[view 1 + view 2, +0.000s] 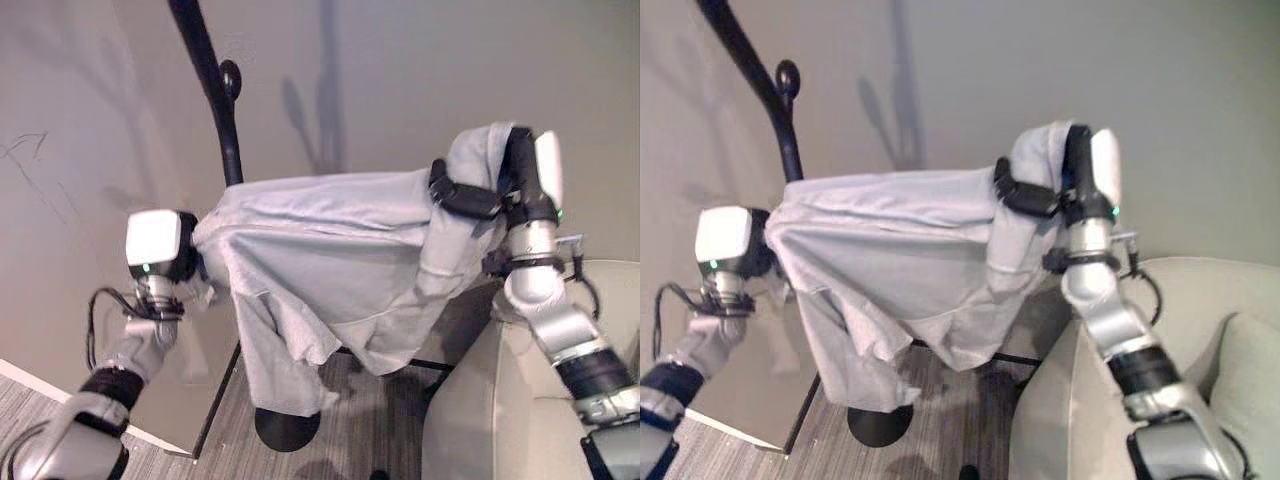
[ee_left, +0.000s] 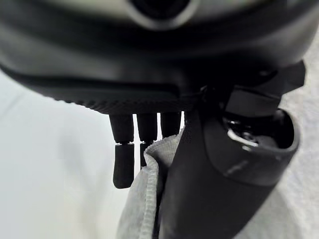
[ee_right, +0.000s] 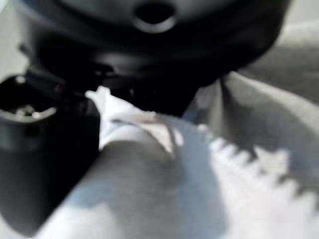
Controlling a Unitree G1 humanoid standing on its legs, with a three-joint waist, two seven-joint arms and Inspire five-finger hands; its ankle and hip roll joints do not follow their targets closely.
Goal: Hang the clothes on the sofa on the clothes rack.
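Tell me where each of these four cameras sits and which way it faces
Left eye view: on the head, facing the grey garment spread before the black clothes rack; both arms show.
Right eye view: beside it, same scene, plus the sofa.
Left wrist view: along the left hand, fingers at the cloth's hem.
Right wrist view: along the right hand, bunched cloth.
All share the garment.

Garment [image 1: 330,260] before rack [image 1: 215,90], sofa [image 1: 500,410] right
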